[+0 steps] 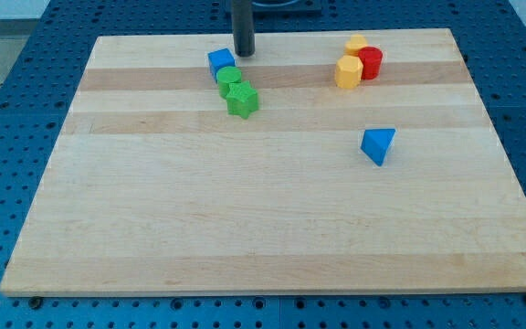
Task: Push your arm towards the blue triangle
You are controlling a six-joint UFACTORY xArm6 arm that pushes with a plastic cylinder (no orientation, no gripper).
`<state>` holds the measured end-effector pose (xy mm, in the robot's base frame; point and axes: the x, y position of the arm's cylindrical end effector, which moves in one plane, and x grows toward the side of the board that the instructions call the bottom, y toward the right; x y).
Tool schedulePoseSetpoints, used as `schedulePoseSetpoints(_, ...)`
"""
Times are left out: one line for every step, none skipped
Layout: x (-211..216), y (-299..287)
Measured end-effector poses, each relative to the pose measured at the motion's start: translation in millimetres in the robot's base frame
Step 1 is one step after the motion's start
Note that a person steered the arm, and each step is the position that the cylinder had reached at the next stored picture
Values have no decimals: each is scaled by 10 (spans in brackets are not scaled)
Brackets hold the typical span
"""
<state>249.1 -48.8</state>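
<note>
blue triangle [378, 145] (wedge-shaped, alone)

Pale wooden board [263, 228] on a blue perforated bench [26, 55]; lying on it a blue cube [220, 62], two green blocks [236, 91], two yellow blocks [351, 62] touching a red one [371, 62], a blue triangle [378, 145] apart

My tip [244, 53] sits beside the blue cube [220, 62] — blue triangle [378, 145] well apart.
</note>
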Motion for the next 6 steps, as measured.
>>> schedulePoseSetpoints(108,78)
schedulePoseSetpoints(81,146)
schedulePoseSetpoints(48,747)
schedulePoseSetpoints(593,1172)
schedulePoseSetpoints(1072,1175)
schedulePoseSetpoints(1278,1622)
